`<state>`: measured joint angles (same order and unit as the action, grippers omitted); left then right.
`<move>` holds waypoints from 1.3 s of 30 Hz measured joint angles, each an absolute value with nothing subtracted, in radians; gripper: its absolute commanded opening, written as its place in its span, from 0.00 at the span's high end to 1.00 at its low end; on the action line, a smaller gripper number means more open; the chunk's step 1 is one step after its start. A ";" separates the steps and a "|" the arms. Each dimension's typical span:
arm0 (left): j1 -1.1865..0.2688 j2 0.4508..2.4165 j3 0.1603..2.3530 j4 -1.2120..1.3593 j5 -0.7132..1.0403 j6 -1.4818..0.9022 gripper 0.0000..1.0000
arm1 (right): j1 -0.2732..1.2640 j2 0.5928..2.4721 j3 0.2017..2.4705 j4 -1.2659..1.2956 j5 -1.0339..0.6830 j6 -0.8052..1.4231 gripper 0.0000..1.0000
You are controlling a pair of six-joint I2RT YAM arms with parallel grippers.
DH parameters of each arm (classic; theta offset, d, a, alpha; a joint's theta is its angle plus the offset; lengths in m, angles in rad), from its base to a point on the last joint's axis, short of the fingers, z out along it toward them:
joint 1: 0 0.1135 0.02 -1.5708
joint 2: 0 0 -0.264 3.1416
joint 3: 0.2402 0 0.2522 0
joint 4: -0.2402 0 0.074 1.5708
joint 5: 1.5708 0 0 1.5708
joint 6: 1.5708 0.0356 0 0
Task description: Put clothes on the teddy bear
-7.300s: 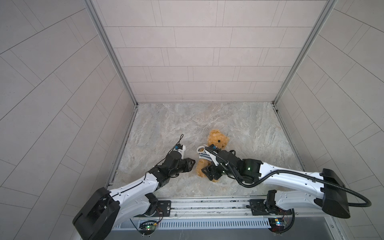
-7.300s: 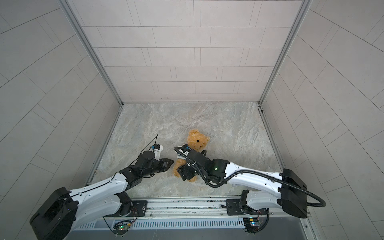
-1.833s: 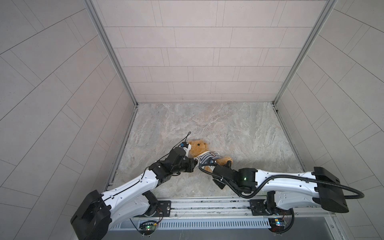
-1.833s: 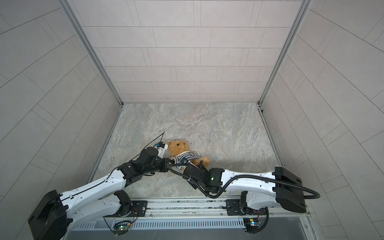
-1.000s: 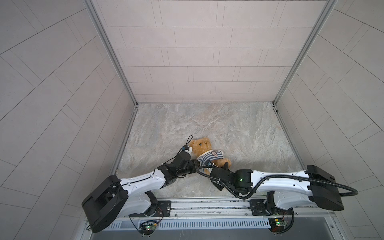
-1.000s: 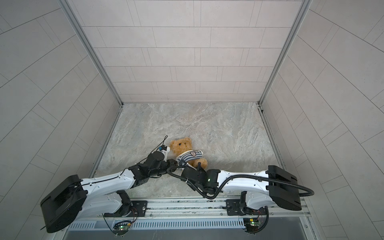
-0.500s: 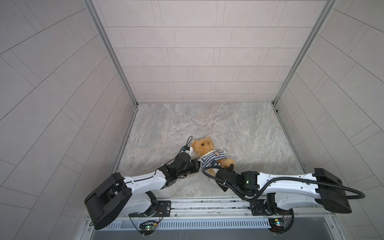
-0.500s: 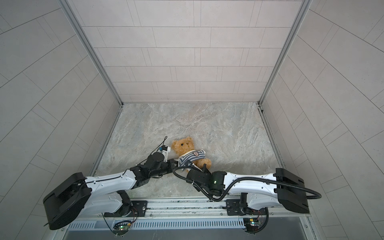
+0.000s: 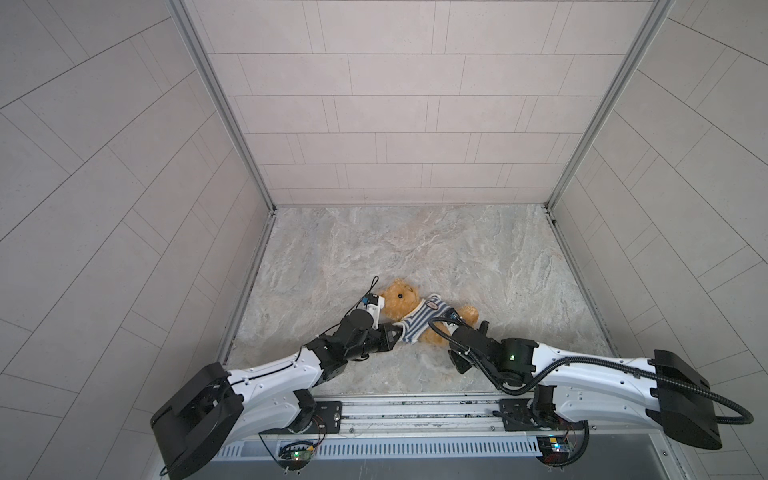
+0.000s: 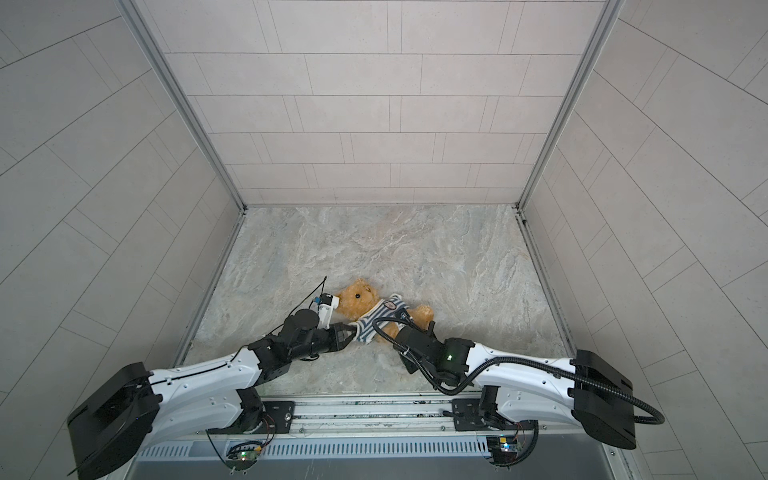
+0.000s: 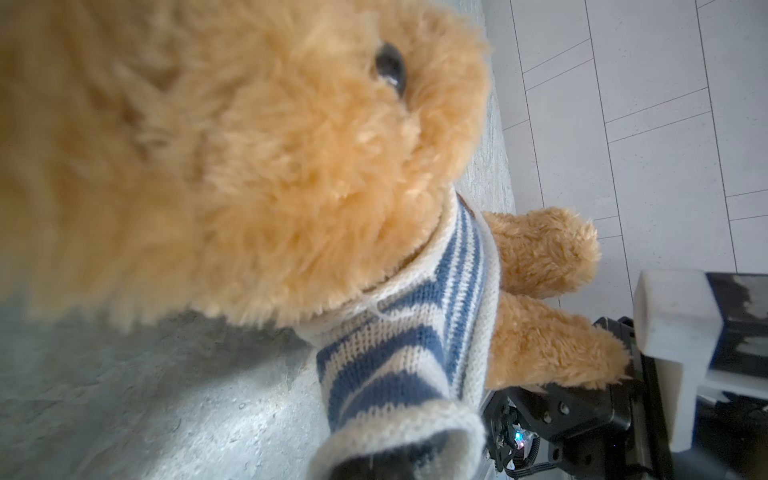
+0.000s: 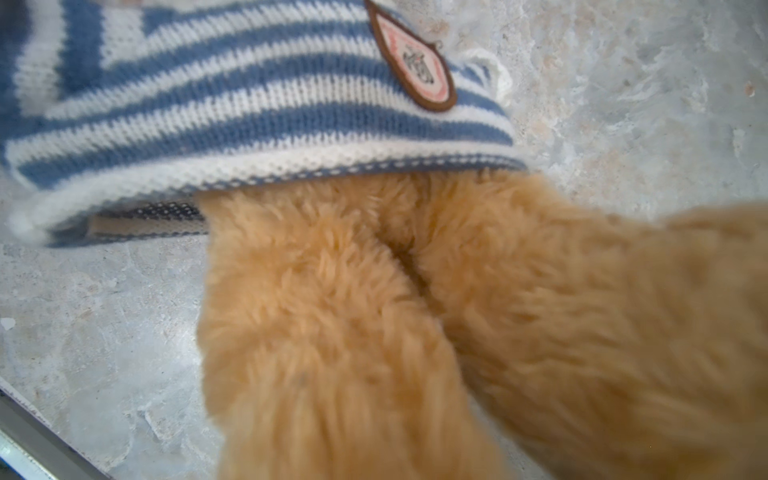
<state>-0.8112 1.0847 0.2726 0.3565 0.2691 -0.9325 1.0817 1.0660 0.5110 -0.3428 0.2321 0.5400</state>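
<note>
The teddy bear (image 9: 401,301) is lying low and centre in both top views, striped shirt (image 9: 424,320) already covering its torso. The left gripper (image 9: 396,332) has just pinched shut on the sleeve cuff (image 11: 399,436), likely for a tug; the right gripper (image 9: 469,328) is resting by its legs (image 12: 374,311), grip unclear

Soft even light, faint shadows, wide-angle bowing at edges, teddy bear (image 12: 415,332) blurred close-up.

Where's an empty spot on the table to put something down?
The back of the marble tabletop, between the teddy bear and the back wall, is bare. So is the strip from the bear's feet to the right-hand wall. The front middle is crowded: the left gripper meets the striped shirt, and the right gripper sits at the bear's legs.
</note>
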 measured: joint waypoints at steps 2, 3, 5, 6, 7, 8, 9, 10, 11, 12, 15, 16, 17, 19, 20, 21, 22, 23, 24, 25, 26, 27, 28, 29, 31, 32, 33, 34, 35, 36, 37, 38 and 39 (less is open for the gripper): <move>-0.810 1.089 0.265 0.373 0.273 -0.945 1.00 | 1.076 1.048 0.511 -0.343 0.203 0.534 0.73; -0.810 1.091 0.262 0.380 0.273 -0.950 1.00 | 1.077 1.037 0.511 -0.344 0.194 0.529 0.70; -0.809 1.099 0.257 0.407 0.274 -0.970 1.00 | 1.093 1.001 0.520 -0.353 0.179 0.509 0.64; -0.809 1.103 0.256 0.418 0.276 -0.978 1.00 | 1.104 0.985 0.528 -0.360 0.180 0.499 0.61; -0.809 1.105 0.255 0.427 0.277 -0.988 1.00 | 1.119 0.968 0.542 -0.372 0.181 0.490 0.56; -0.809 1.106 0.253 0.438 0.279 -0.997 1.00 | 1.133 0.951 0.559 -0.382 0.183 0.484 0.53; -0.809 1.106 0.253 0.444 0.281 -1.005 1.00 | 1.145 0.937 0.575 -0.393 0.182 0.478 0.50; -0.809 1.106 0.253 0.451 0.283 -1.014 1.00 | 1.154 0.925 0.598 -0.413 0.183 0.477 0.47; -0.809 1.105 0.253 0.458 0.284 -1.021 1.00 | 1.158 0.913 0.620 -0.426 0.186 0.479 0.46; -0.809 1.105 0.253 0.461 0.284 -1.026 1.00 | 1.162 0.904 0.637 -0.435 0.188 0.481 0.44; -0.809 1.102 0.252 0.463 0.280 -1.043 1.00 | 1.179 0.872 0.684 -0.470 0.209 0.497 0.38; -0.809 1.100 0.252 0.463 0.276 -1.048 1.00 | 1.187 0.863 0.699 -0.485 0.216 0.504 0.36; -0.809 1.099 0.252 0.463 0.271 -1.054 1.00 | 1.194 0.857 0.716 -0.499 0.223 0.511 0.35; -0.809 1.098 0.252 0.465 0.264 -1.063 1.00 | 1.208 0.857 0.756 -0.528 0.238 0.521 0.34; -0.810 1.099 0.252 0.466 0.261 -1.067 1.00 | 1.217 0.861 0.780 -0.540 0.248 0.525 0.34; -0.810 1.099 0.252 0.468 0.258 -1.073 1.00 | 1.224 0.866 0.800 -0.548 0.254 0.527 0.34; -0.810 1.101 0.252 0.472 0.256 -1.079 1.00 | 1.233 0.877 0.827 -0.556 0.260 0.529 0.36; -0.810 1.106 0.252 0.482 0.253 -1.087 1.00 | 1.240 0.892 0.850 -0.556 0.263 0.531 0.37; -0.810 1.111 0.252 0.490 0.252 -1.093 1.00 | 1.244 0.909 0.869 -0.553 0.263 0.533 0.37; -0.812 1.118 0.250 0.503 0.248 -1.104 1.00 | 1.248 0.934 0.887 -0.544 0.261 0.536 0.39; -0.812 1.125 0.249 0.513 0.245 -1.111 1.00 | 1.250 0.957 0.898 -0.530 0.257 0.540 0.40; -0.812 1.132 0.246 0.526 0.242 -1.120 1.00 | 1.250 0.986 0.904 -0.508 0.248 0.543 0.42; -0.812 1.139 0.244 0.535 0.241 -1.127 1.00 | 1.250 1.017 0.904 -0.482 0.239 0.547 0.44; -0.812 1.143 0.243 0.540 0.238 -1.131 1.00 | 1.250 1.044 0.903 -0.464 0.229 0.551 0.45; -0.816 1.148 0.241 0.548 0.231 -1.137 1.00 | 1.250 1.116 0.899 -0.418 0.208 0.556 0.48; -0.817 1.148 0.239 0.550 0.229 -1.137 1.00 | 1.250 1.140 0.896 -0.404 0.202 0.559 0.49; -0.820 1.148 0.238 0.553 0.225 -1.138 1.00 | 1.250 1.169 0.890 -0.385 0.196 0.563 0.49; -0.822 1.148 0.235 0.556 0.221 -1.141 1.00 | 1.249 1.195 0.879 -0.364 0.188 0.571 0.50; -0.823 1.148 0.234 0.556 0.220 -1.142 1.00 | 1.246 1.210 0.869 -0.349 0.183 0.579 0.50; -0.824 1.148 0.233 0.557 0.218 -1.145 1.00 | 1.242 1.224 0.851 -0.328 0.175 0.588 0.50; -0.826 1.148 0.233 0.558 0.217 -1.145 1.00 | 1.233 1.234 0.827 -0.302 0.164 0.599 0.50; -0.826 1.148 0.231 0.559 0.216 -1.145 1.00 | 1.224 1.237 0.808 -0.284 0.155 0.607 0.50; -0.827 1.148 0.230 0.560 0.216 -1.145 1.00 | 1.209 1.238 0.781 -0.262 0.143 0.618 0.50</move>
